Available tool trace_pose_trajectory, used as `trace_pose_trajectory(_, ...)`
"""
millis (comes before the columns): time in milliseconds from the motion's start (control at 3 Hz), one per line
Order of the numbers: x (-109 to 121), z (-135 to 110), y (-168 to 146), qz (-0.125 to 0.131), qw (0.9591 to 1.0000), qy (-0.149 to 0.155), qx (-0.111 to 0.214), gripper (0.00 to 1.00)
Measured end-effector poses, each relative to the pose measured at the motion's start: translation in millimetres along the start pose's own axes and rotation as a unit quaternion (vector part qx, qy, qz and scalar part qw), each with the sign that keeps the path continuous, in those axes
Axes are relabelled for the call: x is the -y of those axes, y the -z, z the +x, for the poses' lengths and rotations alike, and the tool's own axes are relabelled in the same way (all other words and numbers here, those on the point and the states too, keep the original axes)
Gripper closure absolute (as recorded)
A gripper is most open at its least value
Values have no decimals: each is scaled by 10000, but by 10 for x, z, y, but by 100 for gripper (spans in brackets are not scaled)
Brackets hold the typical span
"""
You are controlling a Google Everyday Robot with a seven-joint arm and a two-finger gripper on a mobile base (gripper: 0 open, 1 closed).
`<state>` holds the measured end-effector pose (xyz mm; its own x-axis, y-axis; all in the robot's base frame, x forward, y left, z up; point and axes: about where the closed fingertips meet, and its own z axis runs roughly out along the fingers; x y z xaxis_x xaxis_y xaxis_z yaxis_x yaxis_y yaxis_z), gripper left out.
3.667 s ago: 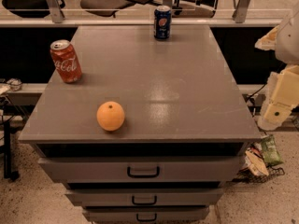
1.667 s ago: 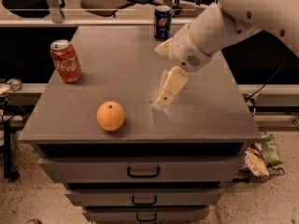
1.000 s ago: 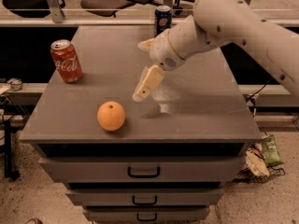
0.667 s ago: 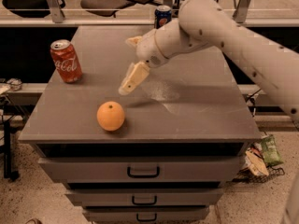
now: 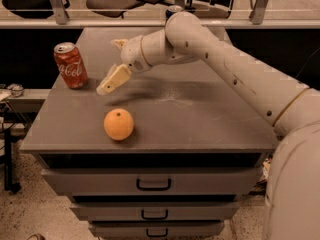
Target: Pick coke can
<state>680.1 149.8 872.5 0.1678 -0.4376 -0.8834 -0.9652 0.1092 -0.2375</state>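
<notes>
Gripper (image 5: pixel 110 69), fingers (image 5: pixel 114 79) apart, hovers beside coke can (image 5: pixel 70 65), orange (image 5: pixel 118 124) nearer the cabinet (image 5: pixel 200 119) front.

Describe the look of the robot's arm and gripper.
The arm is a smooth, rounded off-white tube with thin tan rings at its joints and small dark dots along its shell; no loose cables show. The gripper, a pale cream tapered wedge, is over the grey cabinet top, beside the red Coca-Cola can and apart from it.

Office, swivel chairs (image 5: pixel 107 1) behind grey drawer cabinet (image 5: pixel 90 184), pincer (image 5: pixel 111 69) over its top
</notes>
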Motion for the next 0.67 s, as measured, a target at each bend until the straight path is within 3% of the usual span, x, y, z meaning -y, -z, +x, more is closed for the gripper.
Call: trace_pose_trajectory(667,-1,-228,-577,29,9963,-402,754,0)
